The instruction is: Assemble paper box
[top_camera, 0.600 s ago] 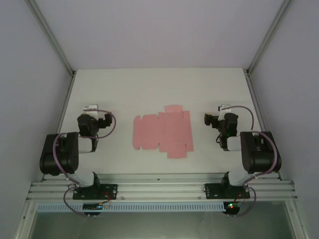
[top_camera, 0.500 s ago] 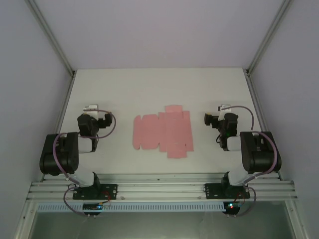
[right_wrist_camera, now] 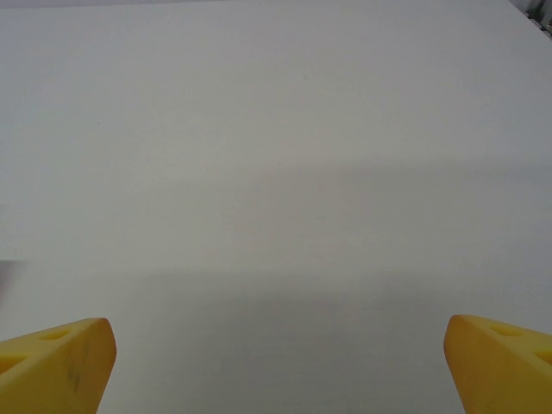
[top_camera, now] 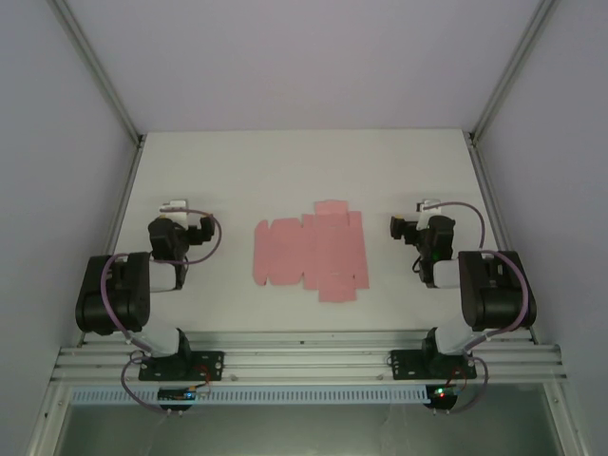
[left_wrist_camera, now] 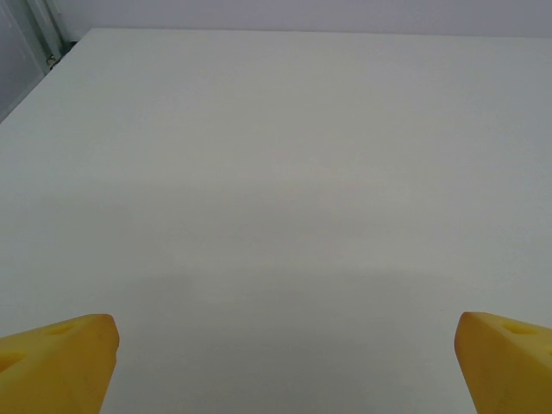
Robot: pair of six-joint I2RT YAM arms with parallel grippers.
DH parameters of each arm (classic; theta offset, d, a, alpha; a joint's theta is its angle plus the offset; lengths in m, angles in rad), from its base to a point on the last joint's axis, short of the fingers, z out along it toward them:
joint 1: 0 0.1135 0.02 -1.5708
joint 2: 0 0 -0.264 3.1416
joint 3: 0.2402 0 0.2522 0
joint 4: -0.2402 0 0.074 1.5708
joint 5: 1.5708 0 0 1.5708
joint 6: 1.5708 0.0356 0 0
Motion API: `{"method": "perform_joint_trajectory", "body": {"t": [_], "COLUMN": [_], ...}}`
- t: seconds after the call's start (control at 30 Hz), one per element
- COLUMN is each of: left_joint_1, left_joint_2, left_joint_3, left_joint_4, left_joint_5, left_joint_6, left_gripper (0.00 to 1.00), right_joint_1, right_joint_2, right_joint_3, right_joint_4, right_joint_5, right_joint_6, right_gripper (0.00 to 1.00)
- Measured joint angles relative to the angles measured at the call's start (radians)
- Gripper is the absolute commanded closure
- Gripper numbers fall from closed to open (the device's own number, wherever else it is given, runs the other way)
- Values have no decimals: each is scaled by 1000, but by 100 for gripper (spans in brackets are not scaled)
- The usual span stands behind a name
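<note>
The paper box (top_camera: 312, 252) is a flat pink die-cut sheet with tabs, lying in the middle of the white table (top_camera: 285, 161) in the top view. My left gripper (top_camera: 175, 209) sits folded back to the sheet's left, well apart from it. My right gripper (top_camera: 428, 209) sits the same way to its right. In the left wrist view the left gripper (left_wrist_camera: 285, 328) is open, its yellow fingertips (left_wrist_camera: 60, 362) wide apart over bare table. The right gripper (right_wrist_camera: 280, 326) is open too, with nothing between its yellow fingertips (right_wrist_camera: 500, 362).
Pale walls with slanted aluminium posts (top_camera: 95, 66) close in the table on the left, right and back. A metal rail (top_camera: 304, 361) carrying both arm bases runs along the near edge. Bare table surface lies beyond the sheet.
</note>
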Motion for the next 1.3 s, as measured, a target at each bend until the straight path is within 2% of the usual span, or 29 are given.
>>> {"method": "perform_joint_trajectory", "body": {"t": [0.23,0.4,0.6,0.8,0.93,1.1,1.2,1.3], "left_joint_1": [0,-3,-35,-92,-140,-279,-330,-353], "left_joint_2": [-14,-143,-338,-447,-430,-363,-306,-254], "left_joint_3": [19,53,114,136,140,193,244,270], "left_joint_4": [-71,-217,-425,-603,-699,-843,-902,-936], "left_joint_5": [-11,-7,0,48,114,150,203,244], "left_joint_6": [0,-1,-68,-259,-376,-446,-482,-513], "left_gripper": [0,0,0,0,0,0,1,1], "right_joint_1": [-5,-2,62,211,325,452,482,485], "right_joint_2": [-4,-95,-208,-301,-332,-297,-215,-110], "right_joint_3": [0,2,153,326,391,459,494,523], "right_joint_4": [0,-60,-357,-698,-889,-1068,-1121,-1180], "right_joint_5": [-11,13,114,193,206,157,97,55], "right_joint_6": [4,3,3,69,163,251,293,328], "right_gripper": [0,1,2,2,8,21,35,40]}}
